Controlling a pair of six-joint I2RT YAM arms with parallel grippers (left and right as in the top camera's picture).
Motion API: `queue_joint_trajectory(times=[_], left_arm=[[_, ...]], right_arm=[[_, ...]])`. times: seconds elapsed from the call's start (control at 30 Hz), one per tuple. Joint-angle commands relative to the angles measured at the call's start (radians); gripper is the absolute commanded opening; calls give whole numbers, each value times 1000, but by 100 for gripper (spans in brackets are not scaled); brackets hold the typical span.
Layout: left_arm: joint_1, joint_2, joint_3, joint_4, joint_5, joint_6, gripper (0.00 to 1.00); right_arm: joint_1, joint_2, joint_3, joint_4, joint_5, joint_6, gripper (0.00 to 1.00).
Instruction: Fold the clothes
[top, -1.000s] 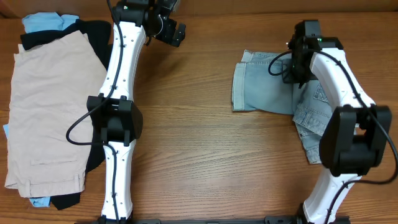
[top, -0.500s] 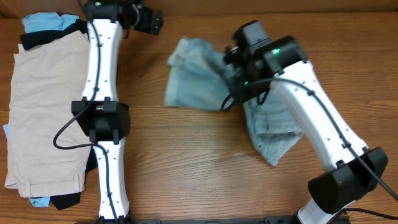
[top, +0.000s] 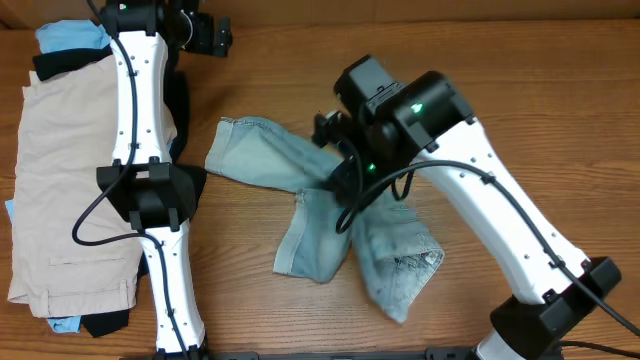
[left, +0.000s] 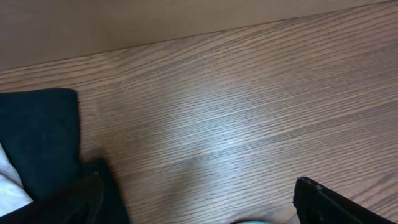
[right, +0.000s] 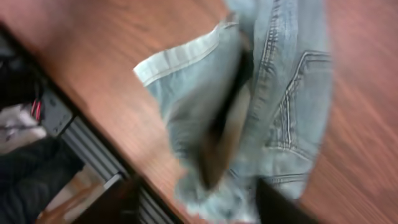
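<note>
Wood-grain bench (top: 250, 310) carries the denim shorts (top: 318, 240) at its middle, where we see them bunched under the right jaws, which are opening over the cloth near its middle. Farther back, the left jaws gape wide above the wood, gripping nothing, near a black garment (left: 37, 137).

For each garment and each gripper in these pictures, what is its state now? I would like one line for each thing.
denim shorts: unfolded, crumpled, being let go by one gripper.
beige garment: lying flat on top of the other two garments.
black garment: under the beige one, only edges showing.
sky-blue garment: underneath, only corners showing.
left gripper: open, holds nothing.
right gripper: opening over the denim shorts.
</note>
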Motion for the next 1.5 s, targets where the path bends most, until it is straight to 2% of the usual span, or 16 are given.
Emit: queue_joint_trajectory(times=[0.0, 0.07, 0.2, 0.3, 0.5, 0.73, 0.93, 1.2, 1.47], left_arm=[[-3, -5, 26, -2, 2, -6, 100], [-3, -5, 26, -5, 4, -6, 100], [-4, -5, 26, -9, 5, -5, 100], [-3, -5, 26, -9, 5, -3, 100], [-2, -5, 26, -8, 3, -2, 100], [-2, -5, 26, -8, 2, -2, 100], [-2, -4, 26, -9, 2, -2, 100], [-2, -4, 25, -18, 2, -2, 100], [-2, -4, 25, -32, 3, -3, 100]], right_arm=[[16, -15, -55, 7, 1, -21, 100], [-19, -15, -55, 45, 131, 131, 100], [-108, -15, -57, 49, 257, 338, 100], [-178, -15, -94, 50, 255, 396, 100], [-164, -15, -286, 84, 246, 396, 100], [-9, -15, -457, 219, 243, 366, 100], [99, -15, -487, 323, 243, 335, 100], [100, -15, -580, 421, 227, 301, 100], [101, -15, -628, 466, 159, 298, 93]])
